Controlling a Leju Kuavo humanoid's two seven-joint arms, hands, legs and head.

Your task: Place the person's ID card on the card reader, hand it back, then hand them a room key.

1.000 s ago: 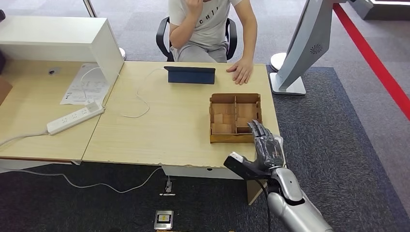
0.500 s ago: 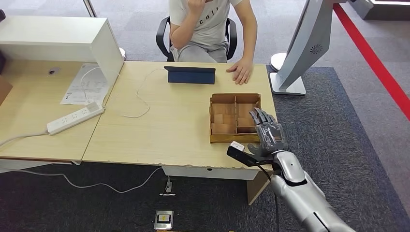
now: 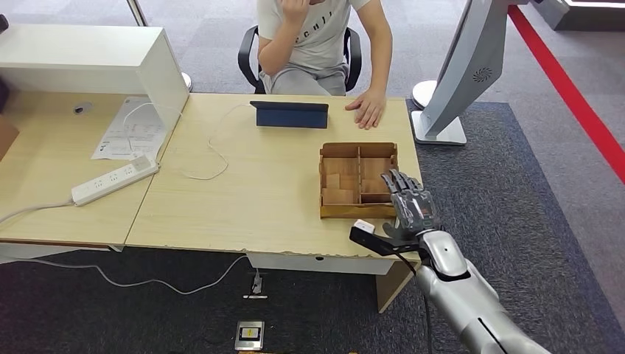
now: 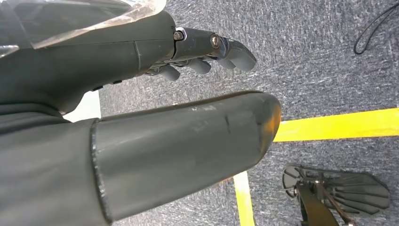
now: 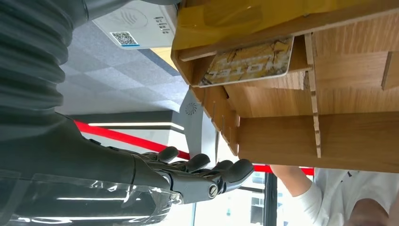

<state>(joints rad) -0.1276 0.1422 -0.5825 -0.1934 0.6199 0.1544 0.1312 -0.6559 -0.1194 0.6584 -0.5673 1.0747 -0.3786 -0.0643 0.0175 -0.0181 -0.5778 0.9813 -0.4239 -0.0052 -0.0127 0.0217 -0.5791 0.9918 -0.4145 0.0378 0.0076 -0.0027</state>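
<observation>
We see a room key card point(image 5: 247, 61) in the right wrist view: a flat card with a yellow-brown printed face and white lettering reading HOTEL. It lies inside a compartment of the wooden divided box point(image 3: 358, 180), its long axis running along the box wall it lies against. The other compartments look bare wood in this view. In the head view the box sits near the right edge of the counter point(image 3: 243, 199), towards our front right corner. Our right hand point(image 3: 407, 210) hovers at the box's near right corner, fingers point(image 5: 202, 165) extended, slightly apart, holding nothing. Our left hand point(image 4: 141, 94) hangs over the carpet, fingers loosely extended, nothing in them. A dark tablet-like device point(image 3: 289, 114) stands at the far edge, before the seated person point(image 3: 320, 44), whose hand point(image 3: 367, 109) rests flat on the counter
</observation>
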